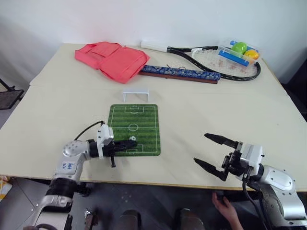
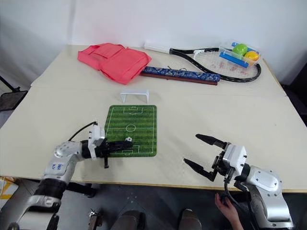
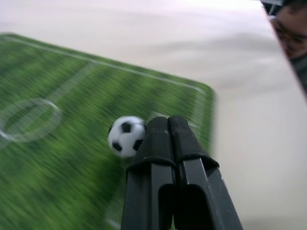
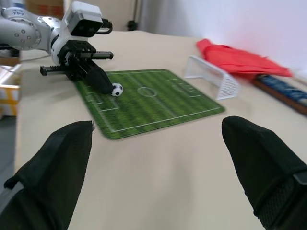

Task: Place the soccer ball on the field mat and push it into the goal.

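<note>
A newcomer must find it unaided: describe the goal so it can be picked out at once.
Start at the table and find the green field mat near its middle. Just beyond the mat's far short edge, clear of it, stands the goal, a low, wide white frame. It is the only small white frame there, nearer than the red cloth and the racket.

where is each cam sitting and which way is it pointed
Head stereo pair: looks forward and down over the table, both arms showing.
Left wrist: looks along the shut left gripper at the soccer ball on the field mat.
Right wrist: between the open right gripper fingers, toward the goal.
All share ball and mat.
</note>
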{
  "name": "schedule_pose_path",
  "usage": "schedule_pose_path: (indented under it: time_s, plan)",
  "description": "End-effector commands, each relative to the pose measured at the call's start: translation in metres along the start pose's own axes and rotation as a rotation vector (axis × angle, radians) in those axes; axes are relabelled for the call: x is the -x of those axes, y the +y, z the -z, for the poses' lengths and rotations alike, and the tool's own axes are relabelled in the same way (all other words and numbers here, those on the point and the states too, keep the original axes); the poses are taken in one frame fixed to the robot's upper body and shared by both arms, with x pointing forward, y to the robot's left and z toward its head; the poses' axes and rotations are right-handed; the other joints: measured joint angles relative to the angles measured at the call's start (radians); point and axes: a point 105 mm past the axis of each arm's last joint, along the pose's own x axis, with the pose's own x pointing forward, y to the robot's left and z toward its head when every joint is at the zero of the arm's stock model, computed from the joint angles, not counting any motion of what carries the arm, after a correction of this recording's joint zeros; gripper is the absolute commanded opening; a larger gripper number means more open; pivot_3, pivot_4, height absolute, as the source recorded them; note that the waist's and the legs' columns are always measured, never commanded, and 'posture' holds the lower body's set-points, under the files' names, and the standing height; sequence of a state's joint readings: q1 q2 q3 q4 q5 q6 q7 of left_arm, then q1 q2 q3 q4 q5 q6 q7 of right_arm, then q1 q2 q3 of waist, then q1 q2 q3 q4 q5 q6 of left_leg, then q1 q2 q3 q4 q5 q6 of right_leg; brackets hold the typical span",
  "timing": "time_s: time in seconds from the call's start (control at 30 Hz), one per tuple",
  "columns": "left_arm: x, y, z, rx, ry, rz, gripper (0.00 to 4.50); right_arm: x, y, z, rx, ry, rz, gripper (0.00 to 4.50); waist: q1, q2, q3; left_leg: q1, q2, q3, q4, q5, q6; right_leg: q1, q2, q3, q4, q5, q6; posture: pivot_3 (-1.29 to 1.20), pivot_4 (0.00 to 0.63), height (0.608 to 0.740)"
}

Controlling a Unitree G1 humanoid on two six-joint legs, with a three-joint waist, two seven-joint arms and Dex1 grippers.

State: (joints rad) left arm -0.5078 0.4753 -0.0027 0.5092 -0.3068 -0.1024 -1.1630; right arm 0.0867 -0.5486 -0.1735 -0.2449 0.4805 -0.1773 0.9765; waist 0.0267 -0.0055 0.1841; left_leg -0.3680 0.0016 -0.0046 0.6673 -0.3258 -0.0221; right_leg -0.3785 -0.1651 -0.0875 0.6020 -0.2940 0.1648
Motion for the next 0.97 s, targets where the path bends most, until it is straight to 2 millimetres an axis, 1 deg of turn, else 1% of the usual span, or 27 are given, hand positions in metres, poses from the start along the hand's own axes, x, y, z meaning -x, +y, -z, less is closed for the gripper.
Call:
schedule_pose_path:
  time_s: [0.03, 0.1, 0.17, 0.27, 0.3, 0.37, 0.4, 0.43, 0.53, 0.63, 0.7, 0.73, 0.8, 0.87, 0.97]
  plan:
    - [-0.004, 0.041, -0.01, -0.085, -0.01, -0.199, 0.02, 0.006, -0.019, -0.009, 0.097, -0.003, 0.193, 4.5, 0.0, 0.0, 0.0, 0.0, 0.0, 0.0, 0.0, 0.0, 0.0, 0.0, 0.0, 0.0, 0.0, 0.0, 0.0, 0.0, 0.15, 0.74]
    - [-0.003, 0.062, -0.021, -0.118, -0.042, -0.31, 0.02, 0.007, -0.028, -0.009, 0.111, -0.004, 0.297, 4.5, -0.003, 0.0, 0.0, -0.001, 0.0, 0.0, 0.0, 0.0, 0.0, 0.0, 0.0, 0.0, 0.0, 0.0, 0.001, 0.0, 0.15, 0.74]
    - [-0.002, 0.073, -0.032, -0.145, -0.081, -0.363, 0.02, 0.007, -0.034, -0.008, 0.125, 0.002, 0.357, 4.5, -0.007, 0.0, 0.0, 0.0, 0.0, 0.0, 0.0, 0.0, 0.0, 0.0, 0.0, 0.0, 0.0, 0.0, 0.001, 0.0, 0.15, 0.74]
    - [-0.002, 0.075, -0.036, -0.169, -0.092, -0.354, 0.02, 0.006, -0.034, -0.008, 0.107, -0.01, 0.374, 4.5, -0.008, 0.0, 0.0, 0.0, 0.0, 0.001, -0.002, 0.0, 0.0, -0.001, 0.0, 0.001, -0.001, 0.0, 0.001, 0.0, 0.15, 0.74]
    - [0.004, 0.072, -0.042, -0.167, -0.128, -0.324, 0.02, 0.002, -0.03, -0.008, 0.094, -0.019, 0.364, 4.5, -0.008, 0.0, 0.0, 0.0, 0.0, 0.001, -0.002, 0.0, 0.0, -0.001, 0.0, 0.001, -0.001, 0.0, 0.001, 0.0, 0.15, 0.74]
    - [0.021, 0.062, -0.053, -0.179, -0.178, -0.245, 0.02, -0.006, -0.022, -0.006, 0.072, -0.035, 0.334, 4.5, -0.015, 0.0, 0.0, -0.001, 0.0, 0.001, -0.002, 0.0, 0.0, -0.001, 0.0, 0.0, -0.001, 0.0, 0.001, 0.0, 0.15, 0.74]
    - [0.033, 0.058, -0.054, -0.183, -0.171, -0.234, 0.02, -0.009, -0.019, -0.005, 0.059, -0.042, 0.324, 4.5, -0.021, 0.0, 0.0, -0.001, 0.0, 0.001, -0.002, 0.0, 0.0, -0.001, 0.0, 0.0, -0.001, 0.0, 0.001, 0.0, 0.15, 0.74]
    - [0.041, 0.056, -0.053, -0.182, -0.158, -0.233, 0.02, -0.01, -0.018, -0.004, 0.051, -0.045, 0.319, 4.5, -0.027, 0.0, 0.0, -0.001, 0.0, 0.001, -0.002, 0.0, 0.0, -0.002, 0.0, 0.001, -0.001, 0.0, 0.001, 0.0, 0.15, 0.74]
    - [0.075, 0.046, -0.046, -0.14, -0.097, -0.259, 0.02, -0.014, -0.016, -0.002, 0.038, -0.058, 0.297, 4.5, -0.034, 0.0, 0.0, -0.001, 0.0, 0.002, -0.002, 0.0, 0.0, -0.002, 0.0, 0.001, -0.001, 0.0, 0.001, 0.0, 0.15, 0.74]
    - [0.121, 0.038, -0.037, -0.129, -0.027, -0.394, 0.02, -0.018, -0.018, 0.002, 0.035, -0.065, 0.276, 4.5, -0.04, 0.0, 0.0, 0.0, 0.001, 0.002, -0.002, 0.0, 0.0, -0.002, 0.0, 0.002, 0.0, 0.0, 0.001, 0.0, 0.15, 0.74]
    - [0.144, 0.033, -0.031, -0.138, 0.022, -0.487, 0.02, -0.02, -0.021, 0.004, 0.036, -0.069, 0.263, 4.5, -0.039, 0.0, 0.0, 0.0, 0.001, 0.001, -0.002, 0.0, 0.001, -0.002, 0.0, 0.003, 0.0, 0.0, 0.001, 0.0, 0.15, 0.74]
    - [0.156, 0.032, -0.028, -0.135, 0.047, -0.549, 0.02, -0.021, -0.022, 0.004, 0.036, -0.073, 0.257, 4.5, -0.038, 0.0, 0.001, 0.0, 0.001, 0.001, -0.002, 0.0, 0.001, -0.002, 0.0, 0.003, 0.0, 0.0, 0.001, 0.0, 0.15, 0.74]
    - [0.186, 0.029, -0.021, -0.119, 0.08, -0.705, 0.02, -0.023, -0.026, 0.005, 0.043, -0.081, 0.244, 4.5, -0.03, 0.0, 0.001, 0.0, 0.001, 0.001, -0.002, 0.0, 0.001, -0.002, 0.0, 0.003, 0.0, 0.0, 0.001, 0.0, 0.15, 0.74]
    - [0.205, 0.024, -0.02, -0.134, 0.091, -0.801, 0.02, -0.025, -0.03, 0.005, 0.046, -0.091, 0.23, 4.5, -0.028, 0.0, 0.001, 0.0, 0.001, 0.001, -0.002, 0.0, 0.001, -0.002, 0.0, 0.003, 0.0, 0.0, 0.001, 0.0, 0.15, 0.74]
    - [0.223, 0.02, -0.016, -0.108, 0.108, -0.931, 0.02, -0.028, -0.033, 0.007, 0.047, -0.1, 0.213, 4.5, -0.025, 0.0, 0.001, 0.0, 0.001, 0.001, -0.002, -0.001, 0.001, -0.002, 0.0, 0.002, 0.0, 0.0, 0.001, 0.0, 0.15, 0.74]
